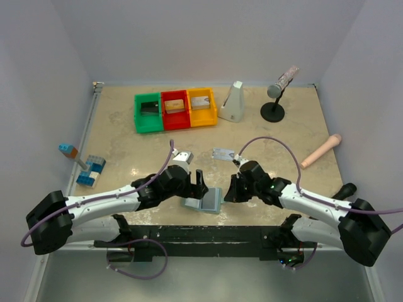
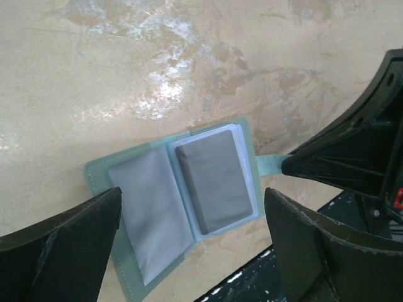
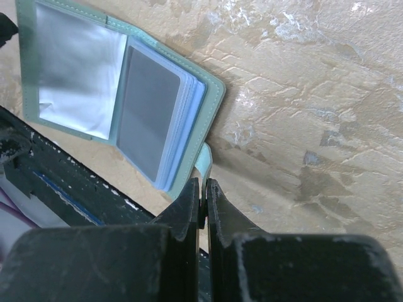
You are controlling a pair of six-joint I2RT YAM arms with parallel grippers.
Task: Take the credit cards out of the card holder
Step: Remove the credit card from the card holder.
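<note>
1. The card holder (image 1: 203, 202) lies open and flat on the worktop, directly beneath the left tool (image 1: 194, 182) and between its fingers. The right tool (image 1: 230, 192) sits at its tab edge.
2. The left tool gapes wide and holds nothing. The right tool is closed and appears to pinch the snap tab (image 3: 203, 160).
3. One dark grey card (image 2: 214, 185) sits in the half nearer the right tool, its long axis crossing the line between the left tool's fingers. We judge the left arm better placed to draw it.
4. The cover is grey-green and the sleeves are pale blue. Whether the glossy far pocket (image 2: 148, 207) holds a second card, we cannot tell.
</note>
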